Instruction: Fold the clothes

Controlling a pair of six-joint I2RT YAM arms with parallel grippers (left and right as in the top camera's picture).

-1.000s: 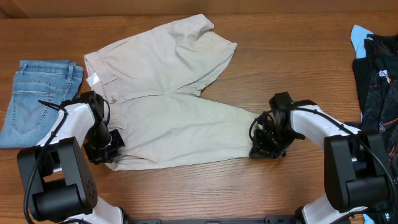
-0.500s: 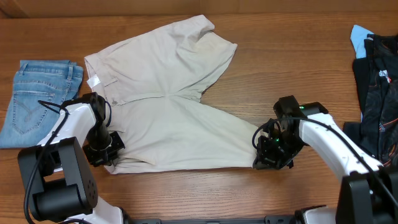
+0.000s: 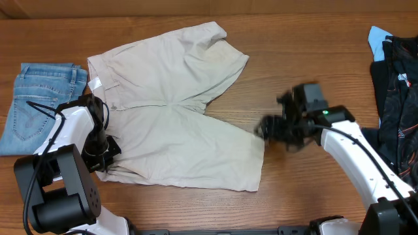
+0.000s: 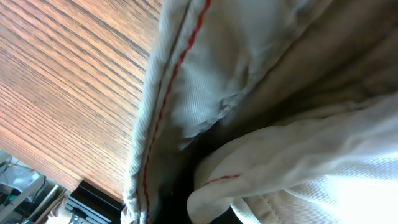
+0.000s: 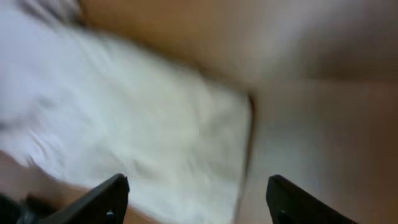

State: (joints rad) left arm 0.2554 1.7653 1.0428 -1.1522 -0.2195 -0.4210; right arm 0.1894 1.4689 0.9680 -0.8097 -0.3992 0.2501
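Left jaws clamped on the shorts (image 3: 176, 130) at the waistband's near corner, right jaws spread wide and empty — blurred — just off the leg hem, shorts spread flat mid-desk (image 3: 294, 52), jeans (image 3: 36, 104) folded beside the waistband.

The light beige cotton shorts (image 3: 176, 124) are plain and unpatterned, with a faint yellowish stain on the far leg and a small white label (image 3: 95, 83) at the waistband. In the left wrist view their seam carries red stitching (image 4: 166, 87) over off-white cloth. The wooden surface (image 3: 294, 52) is warm brown with darker grain lines. The folded denim jeans (image 3: 39, 108) are washed light blue with paler fading. The black garments (image 3: 395, 85) bear small pale markings and reddish flecks, beside a sky-blue piece (image 3: 377, 38). The left arm (image 3: 68, 124) and right arm (image 3: 356, 143) are white with black joints. A green light (image 3: 324, 112) glows on the right one, and the right hand (image 5: 196, 196) has black fingers (image 5: 109, 199).
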